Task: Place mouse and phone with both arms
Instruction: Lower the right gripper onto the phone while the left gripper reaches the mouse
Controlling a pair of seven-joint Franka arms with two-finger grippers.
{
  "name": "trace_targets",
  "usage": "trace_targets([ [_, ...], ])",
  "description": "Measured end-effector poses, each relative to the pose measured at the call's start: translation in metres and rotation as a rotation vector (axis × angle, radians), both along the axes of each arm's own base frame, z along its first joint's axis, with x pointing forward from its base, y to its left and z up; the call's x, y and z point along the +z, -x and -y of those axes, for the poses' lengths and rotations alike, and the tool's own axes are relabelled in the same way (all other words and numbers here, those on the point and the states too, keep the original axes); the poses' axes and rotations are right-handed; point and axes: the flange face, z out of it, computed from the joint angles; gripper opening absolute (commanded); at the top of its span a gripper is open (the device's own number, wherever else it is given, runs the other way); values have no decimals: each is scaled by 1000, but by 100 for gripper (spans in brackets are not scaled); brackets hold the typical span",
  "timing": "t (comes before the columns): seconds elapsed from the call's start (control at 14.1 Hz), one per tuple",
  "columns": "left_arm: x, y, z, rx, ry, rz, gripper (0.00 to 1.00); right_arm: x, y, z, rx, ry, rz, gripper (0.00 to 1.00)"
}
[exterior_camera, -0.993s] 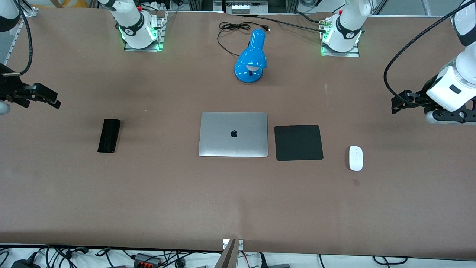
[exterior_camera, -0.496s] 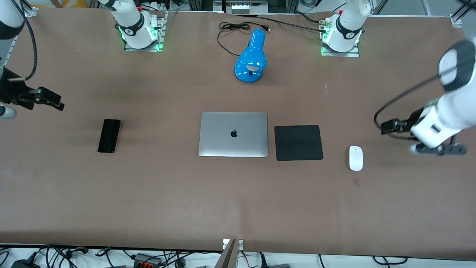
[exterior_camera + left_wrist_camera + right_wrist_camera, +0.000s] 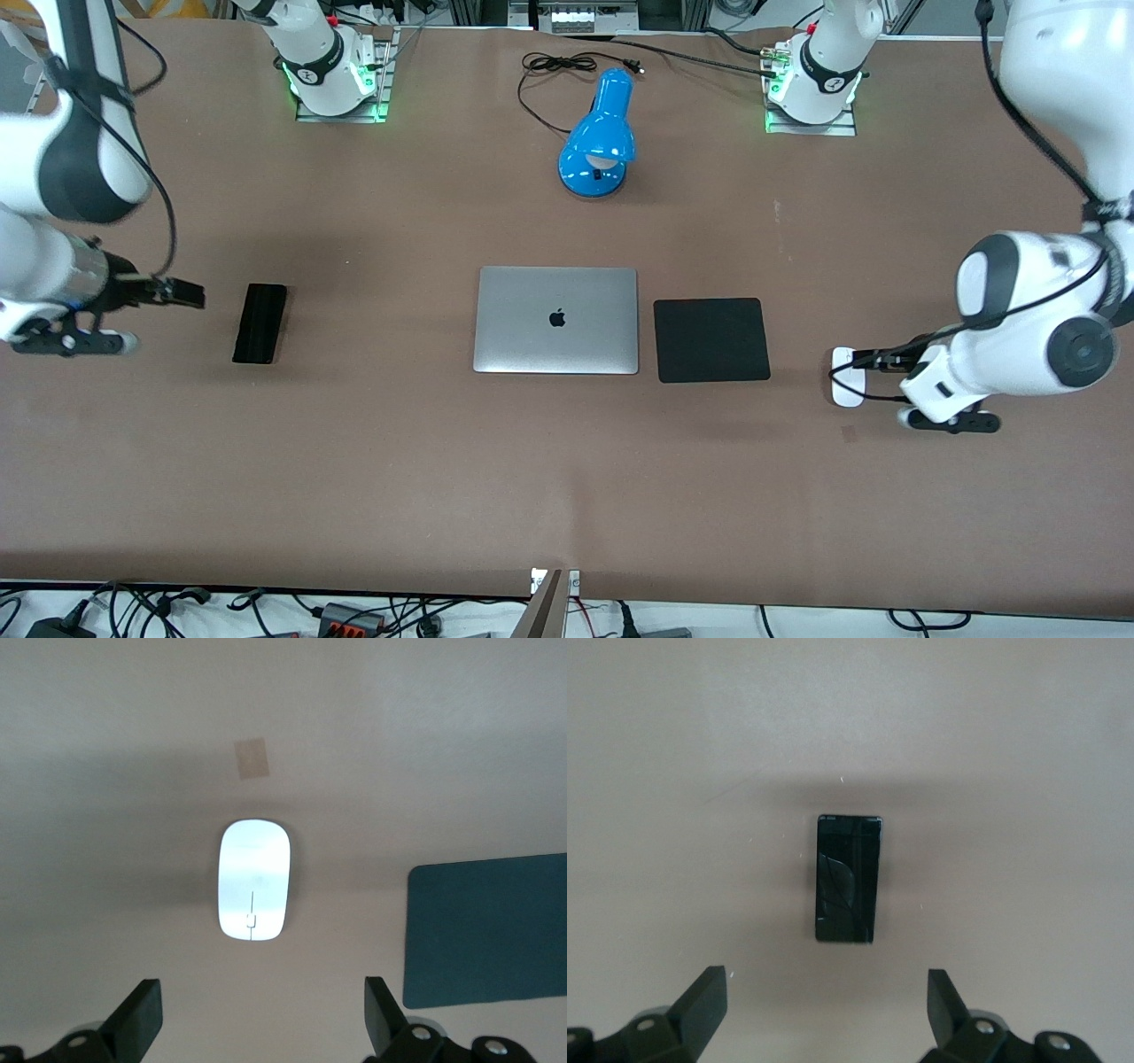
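The white mouse point(image 3: 847, 391) lies on the brown table beside the black mouse pad, toward the left arm's end. It also shows in the left wrist view point(image 3: 253, 892). My left gripper point(image 3: 864, 359) hangs open and empty over the table at the mouse's edge; its jaws point(image 3: 263, 1014) stand wide apart. The black phone point(image 3: 260, 323) lies flat toward the right arm's end and shows in the right wrist view point(image 3: 849, 890). My right gripper point(image 3: 188, 293) is open and empty over the table just beside the phone; its jaws point(image 3: 826, 997) stand wide apart.
A closed silver laptop point(image 3: 556, 319) lies mid-table with the square black mouse pad point(image 3: 711, 339) beside it, also in the left wrist view point(image 3: 487, 930). A blue desk lamp point(image 3: 601, 137) with its cord stands farther from the camera. A small tape patch point(image 3: 849, 432) lies nearer than the mouse.
Both arms have swung inward and down. The left gripper moved from the table's end to the mouse. The right gripper moved toward the phone. Mouse and phone have not moved.
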Motion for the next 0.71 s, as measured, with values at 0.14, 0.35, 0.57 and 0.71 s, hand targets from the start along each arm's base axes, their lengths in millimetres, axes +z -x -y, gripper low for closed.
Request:
trace_targets([
  [0.14, -35, 1, -3, 5, 4, -42, 100, -38, -3, 1, -15, 3, -16, 100],
  [0.35, -75, -2, -6, -17, -22, -43, 100, -103, 1, 7, -53, 9, -27, 100],
  [0.57, -93, -4, -4, -42, -29, -19, 100, -157, 11, 19, -67, 7, -25, 100],
  [0.71, -102, -4, -3, -68, -22, 0, 100, -183, 16, 21, -68, 7, -26, 100],
])
